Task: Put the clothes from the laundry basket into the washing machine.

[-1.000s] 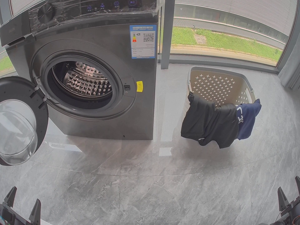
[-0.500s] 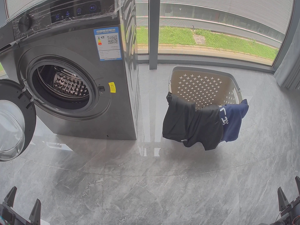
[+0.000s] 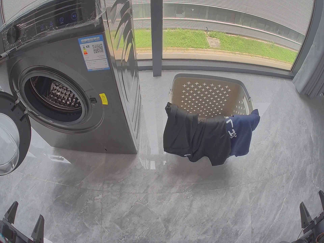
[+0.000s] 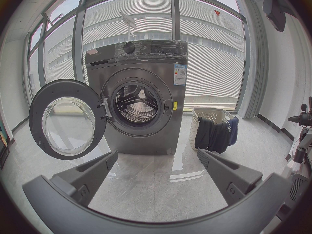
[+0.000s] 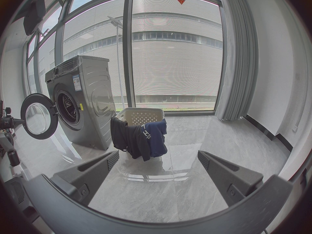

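While the washing machine (image 3: pixel 111 95) is standing with its round door (image 3: pixel 10 135) swung open, the laundry basket (image 3: pixel 206 95) is sitting near its right side. A black garment (image 3: pixel 192 137) and a navy garment (image 3: pixel 241 134) are draping over the basket's near rim. The left gripper (image 4: pixel 156 152) and right gripper (image 5: pixel 157 153) are hovering low, fingers spread, holding nothing.

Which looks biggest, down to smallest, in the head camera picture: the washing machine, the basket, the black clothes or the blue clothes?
1. washing machine
2. laundry basket and black garment: they look about alike, so they share a place
3. blue garment, smallest
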Controlling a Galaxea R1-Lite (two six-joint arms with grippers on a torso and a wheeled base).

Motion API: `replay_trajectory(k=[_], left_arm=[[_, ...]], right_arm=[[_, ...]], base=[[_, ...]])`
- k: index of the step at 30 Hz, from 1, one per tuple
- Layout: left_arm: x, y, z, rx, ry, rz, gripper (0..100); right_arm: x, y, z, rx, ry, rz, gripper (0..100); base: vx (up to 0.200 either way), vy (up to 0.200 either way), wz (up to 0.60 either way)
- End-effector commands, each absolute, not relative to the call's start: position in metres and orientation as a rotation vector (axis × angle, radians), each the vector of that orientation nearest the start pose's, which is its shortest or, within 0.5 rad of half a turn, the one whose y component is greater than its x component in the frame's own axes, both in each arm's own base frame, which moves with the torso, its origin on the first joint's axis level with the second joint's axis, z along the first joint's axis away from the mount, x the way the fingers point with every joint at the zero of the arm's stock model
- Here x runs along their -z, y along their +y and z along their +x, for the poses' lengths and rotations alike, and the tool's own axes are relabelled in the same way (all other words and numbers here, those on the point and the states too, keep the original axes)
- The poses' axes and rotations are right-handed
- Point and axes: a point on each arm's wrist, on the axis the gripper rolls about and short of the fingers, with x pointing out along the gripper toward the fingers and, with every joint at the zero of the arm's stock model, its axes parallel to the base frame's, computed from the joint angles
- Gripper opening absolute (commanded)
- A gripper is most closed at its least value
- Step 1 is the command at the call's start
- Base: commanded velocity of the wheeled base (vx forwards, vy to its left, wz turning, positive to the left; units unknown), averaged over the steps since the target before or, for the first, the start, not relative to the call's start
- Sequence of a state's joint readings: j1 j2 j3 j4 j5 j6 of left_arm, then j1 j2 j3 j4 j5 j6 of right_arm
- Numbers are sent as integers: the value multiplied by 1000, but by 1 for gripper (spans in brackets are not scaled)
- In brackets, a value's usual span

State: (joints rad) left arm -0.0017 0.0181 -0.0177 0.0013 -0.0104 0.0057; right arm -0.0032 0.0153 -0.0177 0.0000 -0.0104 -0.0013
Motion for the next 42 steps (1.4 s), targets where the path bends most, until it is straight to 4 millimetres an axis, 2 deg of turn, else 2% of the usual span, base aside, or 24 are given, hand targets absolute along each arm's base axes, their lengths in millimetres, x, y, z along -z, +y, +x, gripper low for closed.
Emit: replay_trajectory(k=[1,8,35,42], left_arm=[[-76,0,-23,11,2,6,100],[-76,0,-23,9,1,8,100],[-76,0,-23,9,1,9,100],[-76,0,-23,9,1,9,100]], right_arm=[[-76,0,-23,14,-2,-2,100],[-76,0,-23,14,-2,-2,100],[-76,0,-23,14,-2,-2,100],[-76,0,-23,12,0,-3,100]], base=[[0,0,0],[0,0,0],[0,-200,0],[0,0,0]])
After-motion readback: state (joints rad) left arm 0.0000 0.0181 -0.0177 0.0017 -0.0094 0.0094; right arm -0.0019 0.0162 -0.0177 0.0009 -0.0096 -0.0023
